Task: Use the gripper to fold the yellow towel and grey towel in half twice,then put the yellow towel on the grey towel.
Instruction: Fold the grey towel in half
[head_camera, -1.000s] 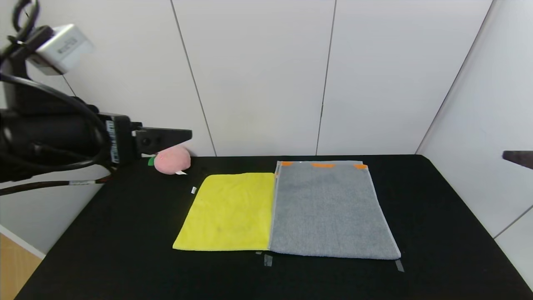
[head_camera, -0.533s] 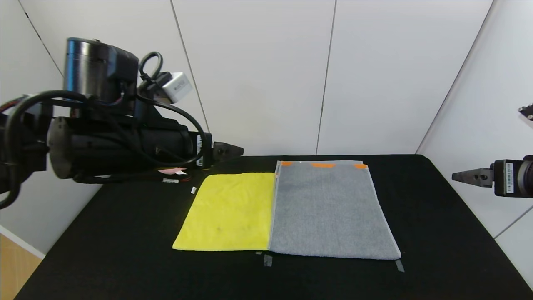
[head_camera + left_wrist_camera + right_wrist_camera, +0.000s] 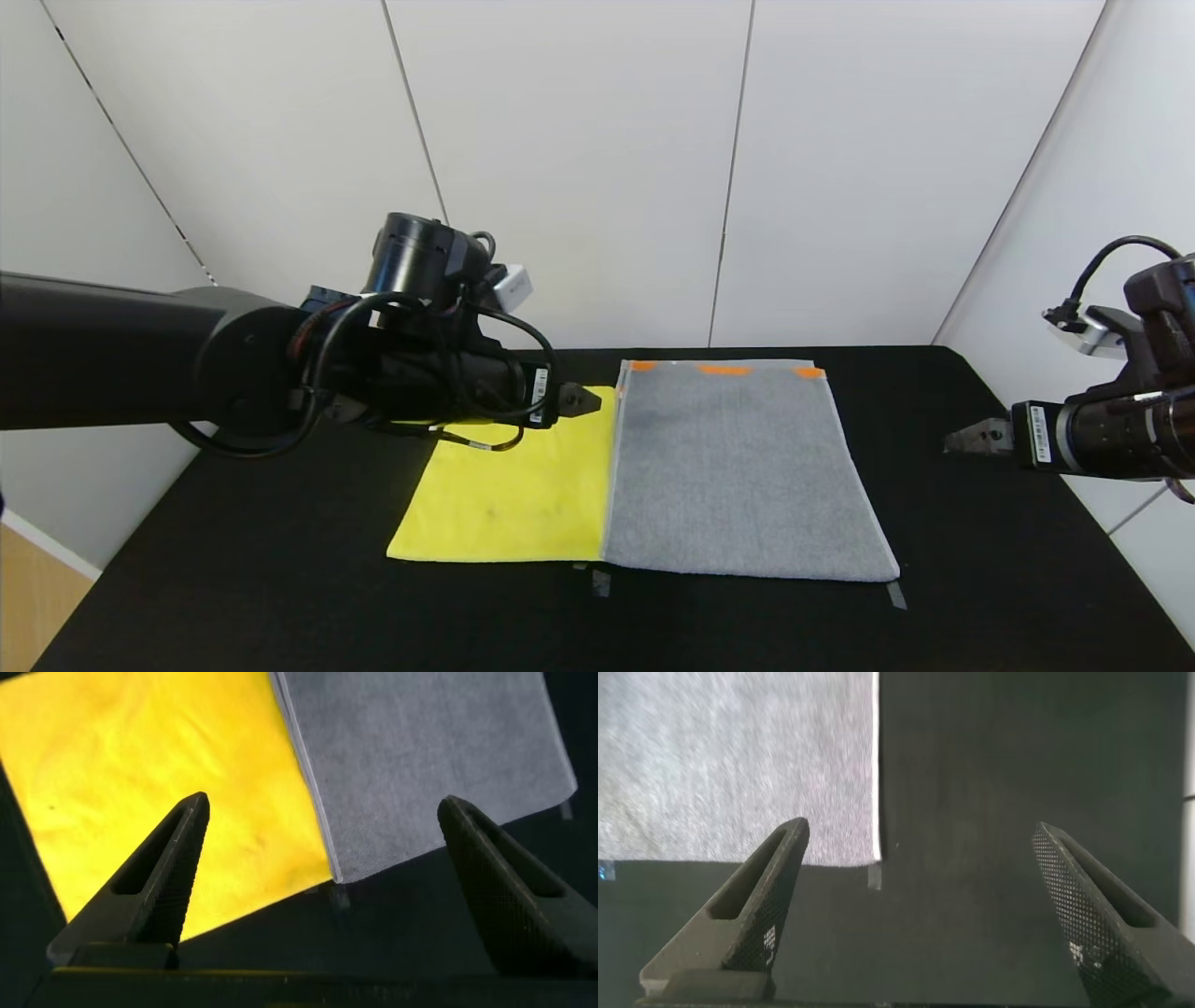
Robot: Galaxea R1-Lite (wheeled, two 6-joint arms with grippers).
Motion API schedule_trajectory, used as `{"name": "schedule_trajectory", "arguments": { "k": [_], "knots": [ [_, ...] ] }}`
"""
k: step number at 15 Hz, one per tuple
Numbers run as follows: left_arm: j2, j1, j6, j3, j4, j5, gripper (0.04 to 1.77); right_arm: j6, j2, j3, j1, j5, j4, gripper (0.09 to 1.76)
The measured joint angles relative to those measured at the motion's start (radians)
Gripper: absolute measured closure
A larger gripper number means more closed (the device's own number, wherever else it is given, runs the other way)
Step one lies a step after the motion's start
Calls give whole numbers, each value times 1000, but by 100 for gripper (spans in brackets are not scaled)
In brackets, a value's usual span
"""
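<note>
Left gripper (image 3: 586,399), with its jaws spread wide and nothing between them, is hovering over the near edge of the yellow towel (image 3: 513,485), close to the seam where that cloth meets the grey towel (image 3: 738,467); we are reading this as the approach to a first fold, with both towels lying flat and unfolded on the black table (image 3: 280,579). Right gripper (image 3: 971,437) is likewise gaping and empty, hanging above bare table just off the grey towel's right edge, by its near corner. In the left wrist view the two fingers (image 3: 154,882) are straddling the line between yellow and grey, so we are advising a shift toward the yellow side before any descent, lest the jaws pinch both cloths at once. In our judgement a clean fold is calling for a grasp at a corner, one layer only, lifted just enough to clear the surface and carried straight across to the opposite edge. The grey towel's orange marks (image 3: 724,370) are sitting at the far end, and small tape strips (image 3: 600,582) on the table are marking the near corners, giving us references for alignment.
</note>
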Motion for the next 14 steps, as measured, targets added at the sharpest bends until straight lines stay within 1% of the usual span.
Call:
{"name": "schedule_trajectory", "arguments": {
  "k": [4, 7, 9, 11, 14],
  "knots": [
    [90, -14, 0, -6, -6, -4, 9, 35, 81, 9, 1, 1, -3, 14],
    [146, -28, -3, -7, -7, -6, 9, 40, 128, 44, 3, 3, -109, 14],
    [169, -38, -5, -6, -6, -7, 9, 41, 146, 81, 14, 4, -153, 14],
    [184, -49, -9, 0, -6, -7, 9, 43, 156, 104, 27, 3, -155, 14],
    [204, -79, -43, 6, -6, -10, 9, 72, 160, 128, 48, 1, -157, 14]
  ]
}}
